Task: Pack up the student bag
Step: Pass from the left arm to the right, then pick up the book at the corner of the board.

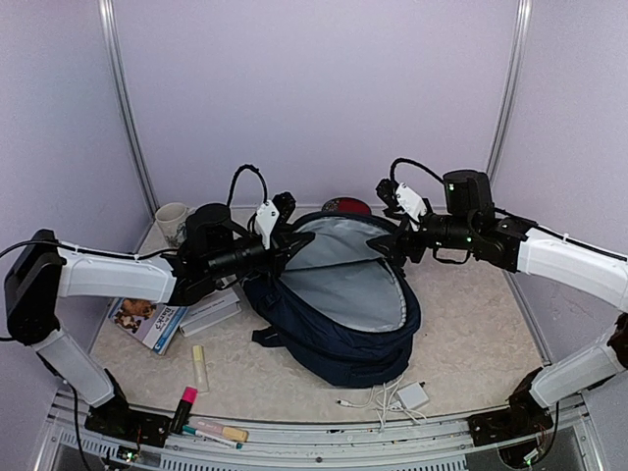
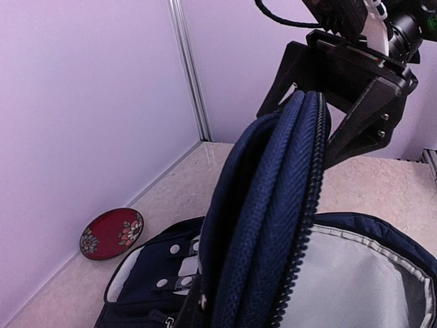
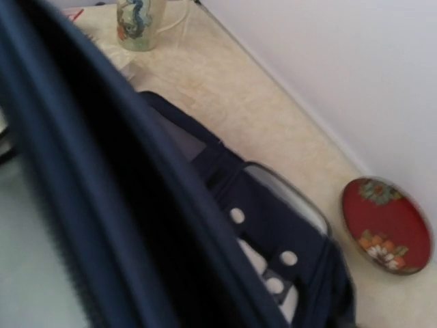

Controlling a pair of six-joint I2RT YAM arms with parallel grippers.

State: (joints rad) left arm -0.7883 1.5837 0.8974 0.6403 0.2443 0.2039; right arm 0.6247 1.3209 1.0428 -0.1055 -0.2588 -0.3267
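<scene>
Navy zipper rim of the student bag runs right up against both wrist cameras, a thick doubled edge of webbing and zip teeth raised above the desk. The bag lies in the middle of the desk with its main compartment gaping upward and pale grey lining showing. Whether anything lies inside it I cannot tell from these views. Its front panel, with white snap dots and a grey-edged pocket, faces the far edge.

The left fingers are pinched narrow on the left side of the rim and hold it up. The right fingers stand fairly wide, one on each side of the rim at the bag's right; they seem not to press it, though the view is poor.

A red plate painted with flowers lies at the far edge just behind the bag. A pale mug stands in the far left corner. A book and a white box lie toward the left edge, partly under the left arm, with a yellow tube nearer. A pink marker and some pens rest at the near edge on the left. A white charger with its tangled cable sits at the near edge, just beside the bag's bottom.
</scene>
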